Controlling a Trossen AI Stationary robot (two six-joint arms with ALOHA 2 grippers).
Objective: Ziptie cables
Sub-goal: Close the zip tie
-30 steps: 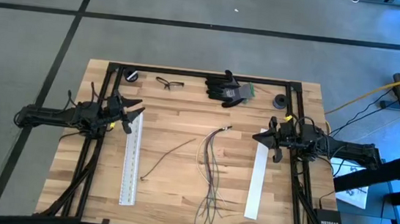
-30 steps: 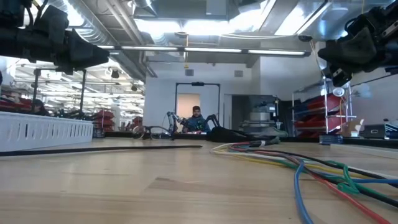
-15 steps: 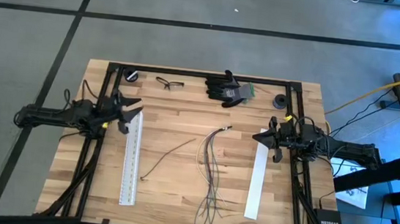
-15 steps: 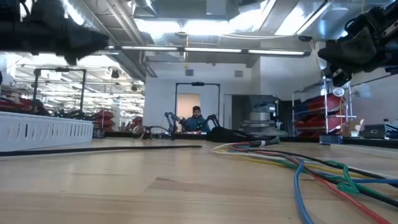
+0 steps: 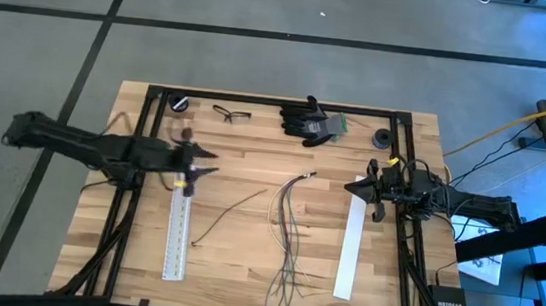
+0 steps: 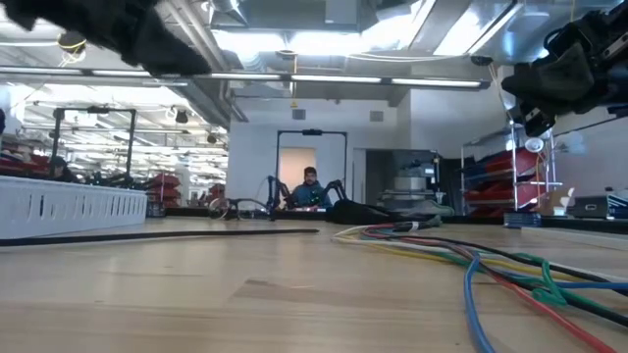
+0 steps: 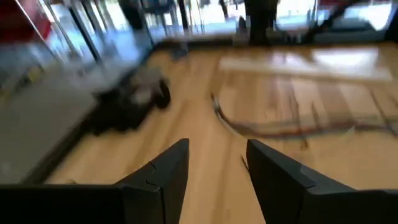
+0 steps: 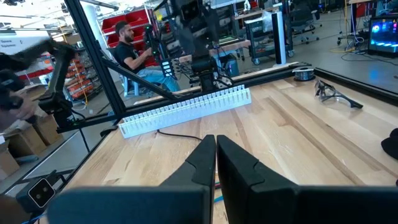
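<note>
- The cables (image 5: pixel 288 230) lie loose on the wooden tabletop (image 5: pixel 251 171) near its middle in the high view: joined at their 12 o'clock end, they splay apart toward 6 o'clock.
- One separate thin wire (image 5: pixel 225 214) curves on the wood at the bundle's 9 o'clock side, apart from it.
- The left gripper (image 5: pixel 202 162) hangs over the 12 o'clock end of the left white strip (image 5: pixel 180 219), at roughly 10 o'clock from the cables and well apart from them; its jaws are spread with nothing between them, as the left wrist view also shows.
- The right gripper (image 5: pixel 350 187) sits at the 12 o'clock end of the right white strip (image 5: pixel 350 246), at about 2 o'clock from the cables; its jaws are pressed together, empty.
- Along the tabletop's 12 o'clock edge lie safety glasses (image 5: pixel 231 114) and black gloves (image 5: pixel 310 119).
- In the low view, coloured cables run across the wood at the near right.
- A seated person (image 8: pixel 132 55) shows beyond the tabletop in the right wrist view.
</note>
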